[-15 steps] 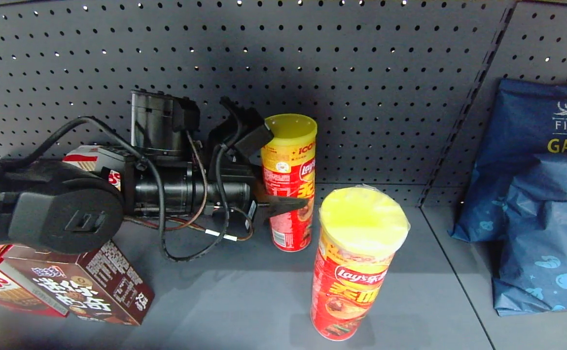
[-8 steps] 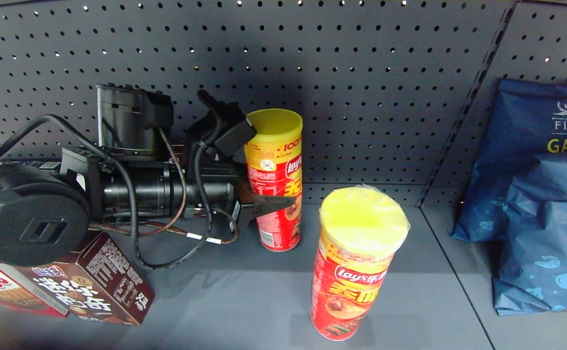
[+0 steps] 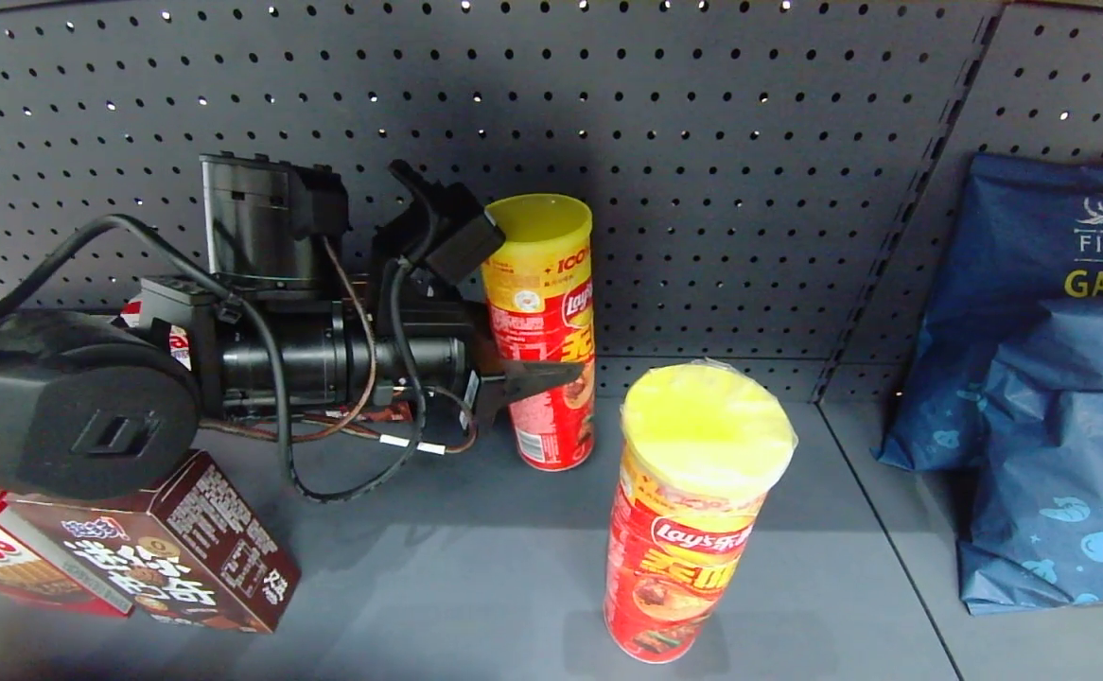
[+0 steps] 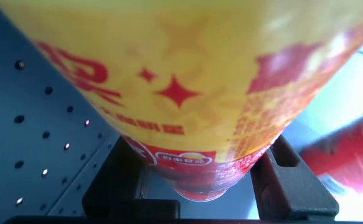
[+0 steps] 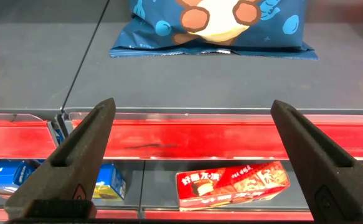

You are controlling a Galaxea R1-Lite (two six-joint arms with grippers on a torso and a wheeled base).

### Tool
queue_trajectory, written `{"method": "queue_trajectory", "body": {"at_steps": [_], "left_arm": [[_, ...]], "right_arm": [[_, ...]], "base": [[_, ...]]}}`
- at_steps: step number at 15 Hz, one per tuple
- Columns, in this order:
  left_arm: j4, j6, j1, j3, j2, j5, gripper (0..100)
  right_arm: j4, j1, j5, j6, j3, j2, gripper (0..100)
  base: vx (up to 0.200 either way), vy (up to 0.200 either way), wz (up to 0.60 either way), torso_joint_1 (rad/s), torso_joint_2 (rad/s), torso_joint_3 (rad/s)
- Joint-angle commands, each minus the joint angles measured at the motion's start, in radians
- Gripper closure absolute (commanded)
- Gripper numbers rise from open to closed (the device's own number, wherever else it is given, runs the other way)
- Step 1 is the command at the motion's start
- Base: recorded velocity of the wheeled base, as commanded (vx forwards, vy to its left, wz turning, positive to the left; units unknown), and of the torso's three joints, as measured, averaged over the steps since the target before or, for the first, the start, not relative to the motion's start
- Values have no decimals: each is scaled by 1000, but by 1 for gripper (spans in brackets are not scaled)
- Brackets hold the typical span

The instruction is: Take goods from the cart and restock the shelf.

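While my left gripper (image 3: 556, 364) clamps the rear potato chip canister (image 3: 540, 284) upright beside the pegboard (image 3: 750, 142), my right gripper (image 5: 193, 106) stands wide open.

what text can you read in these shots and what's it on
"Lay's": front chips can, with characters beside it.
"Lay", the rest of the logo turned away: rear chips can.
"FINUT" and "GARLI", both cut off by the frame edge: blue bag.
Brown box and red box: print too small or tilted to read.
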Motion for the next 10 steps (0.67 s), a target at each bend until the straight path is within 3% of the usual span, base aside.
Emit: {"method": "queue_trajectory", "body": {"at_steps": [1, 10], "left_arm": [[-22, -10, -5, -30, 53, -1, 100], [-29, -6, -24, -106, 148, -5, 100]], "right_arm": [[0, 0, 0, 0, 0, 2, 0], [0, 0, 0, 0, 0, 2, 0]], "base": [[0, 0, 0, 0, 0, 0], [0, 0, 0, 0, 0, 0]]}}
